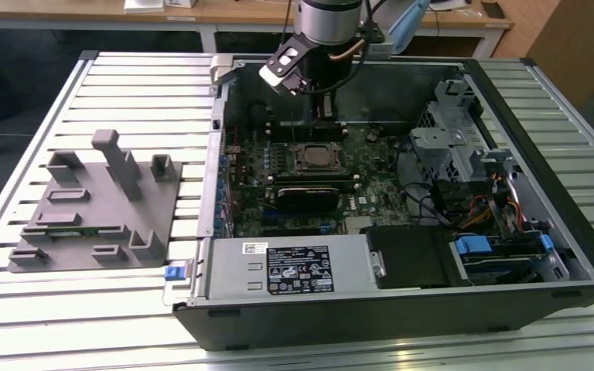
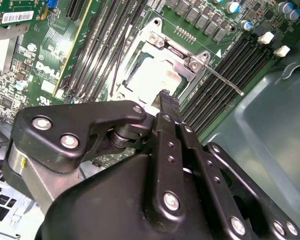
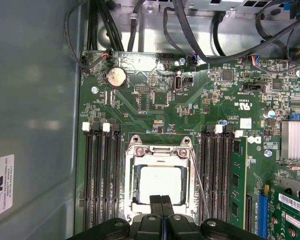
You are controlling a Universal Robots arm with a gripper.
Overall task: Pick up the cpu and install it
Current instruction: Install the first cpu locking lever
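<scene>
In the first wrist view the pincer (image 3: 161, 200) has its two black fingers pressed flat together, with no gap and nothing gripped. It points straight down, with its tips hanging just over the near edge of the cpu (image 3: 157, 182). I cannot tell whether they touch it. The cpu lies flat with its pale metal top up, inside the socket frame (image 3: 130, 172), so the placing seems already done. With the tips together the pincer makes one narrow point, which probably suits pressing or nudging in that tight recess better than gripping. The frame sits close around all four sides of the chip. A thin metal lever (image 3: 201, 182) runs along one side of the frame, beside the pincer. From these angles it is hard to say whether the lever is latched. Rows of black memory slots (image 3: 97, 175) flank the socket on both sides of the pincer. Beyond them the green motherboard (image 3: 155, 107) lies flat, which is why the arm comes in from above. The board rests in an open computer case (image 1: 544, 166) laid on its side on the slatted surface (image 1: 29, 124). Well away from the pincer, outside the case, stands a grey plastic holder (image 1: 96, 209).
</scene>
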